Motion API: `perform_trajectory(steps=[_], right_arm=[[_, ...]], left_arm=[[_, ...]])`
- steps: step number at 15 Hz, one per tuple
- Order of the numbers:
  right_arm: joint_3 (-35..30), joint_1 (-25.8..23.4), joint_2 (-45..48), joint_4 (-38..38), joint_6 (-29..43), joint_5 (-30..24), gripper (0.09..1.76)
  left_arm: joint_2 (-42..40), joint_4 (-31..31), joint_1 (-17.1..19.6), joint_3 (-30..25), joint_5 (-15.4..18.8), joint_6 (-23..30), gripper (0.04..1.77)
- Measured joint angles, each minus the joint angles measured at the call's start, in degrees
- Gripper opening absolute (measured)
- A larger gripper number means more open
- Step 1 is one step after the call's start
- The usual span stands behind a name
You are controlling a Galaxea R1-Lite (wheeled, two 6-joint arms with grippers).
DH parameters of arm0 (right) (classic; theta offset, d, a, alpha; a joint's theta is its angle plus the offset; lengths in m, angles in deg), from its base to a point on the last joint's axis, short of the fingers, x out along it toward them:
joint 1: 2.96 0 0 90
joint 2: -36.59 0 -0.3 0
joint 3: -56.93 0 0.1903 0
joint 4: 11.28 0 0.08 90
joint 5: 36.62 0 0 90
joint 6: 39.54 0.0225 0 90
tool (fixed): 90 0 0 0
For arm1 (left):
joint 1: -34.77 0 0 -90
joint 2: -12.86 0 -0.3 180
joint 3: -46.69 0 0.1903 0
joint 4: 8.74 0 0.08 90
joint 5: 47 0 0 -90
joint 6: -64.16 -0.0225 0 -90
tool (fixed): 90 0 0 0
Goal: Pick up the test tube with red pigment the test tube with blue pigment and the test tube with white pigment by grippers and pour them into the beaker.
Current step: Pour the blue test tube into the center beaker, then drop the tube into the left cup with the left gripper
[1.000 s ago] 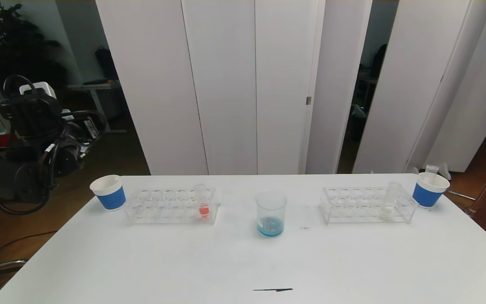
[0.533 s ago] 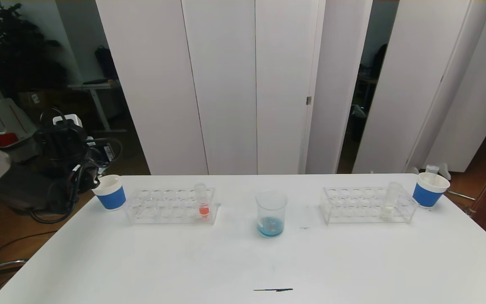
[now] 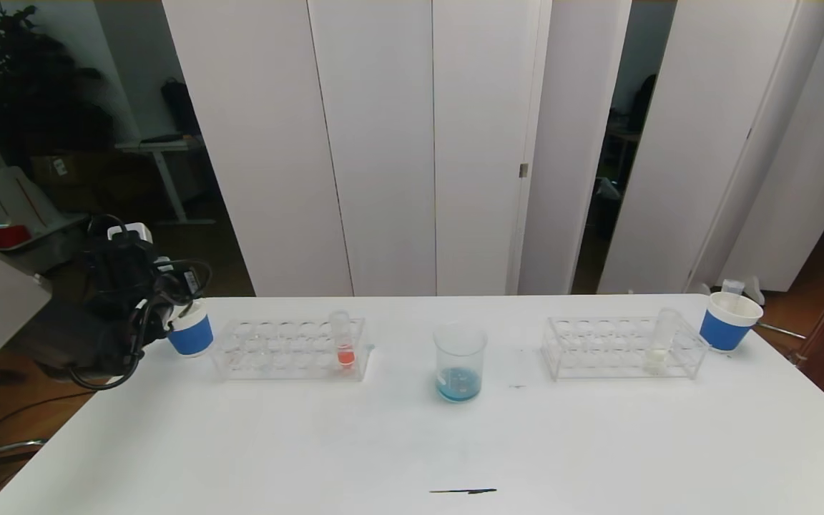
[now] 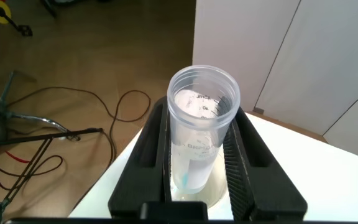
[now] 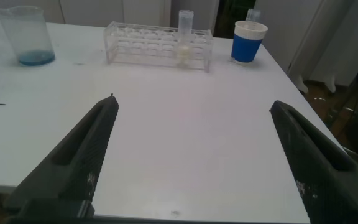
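Observation:
My left gripper (image 3: 167,306) is at the table's far left, over the left blue paper cup (image 3: 190,333). It is shut on the test tube with blue pigment (image 4: 201,140), a clear tube with only a turquoise streak inside, held upright above the cup's white inside (image 4: 213,194). The beaker (image 3: 459,361) stands mid-table with blue liquid in its bottom. The red-pigment tube (image 3: 344,340) stands in the left rack (image 3: 269,352). The test tube with white pigment (image 3: 661,343) stands in the right rack (image 3: 598,352). My right gripper (image 5: 191,106) is open and empty above the table's near right part.
A second blue paper cup (image 3: 727,323) stands at the far right corner with a small clear tube in it. A black mark (image 3: 463,491) lies near the front edge. In the right wrist view the beaker (image 5: 27,36), white tube (image 5: 184,37) and cup (image 5: 248,40) stand far off.
My left arm has swung in from off the table's left side, to the right and down, until its gripper with the tube is over the left blue cup.

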Motion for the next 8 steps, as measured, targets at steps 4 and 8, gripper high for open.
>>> perform_trajectory(steps=[4,8], right_arm=[[0.0,0.0,0.0,0.0,0.0,0.0,1.75],[0.0,0.0,0.0,0.0,0.0,0.0,1.75]], left_arm=[[1.4,-0.4,0.4,0.2,3.6,0.0,0.57],[2.0,-0.6,1.0,0.2,3.8,0.0,0.57]])
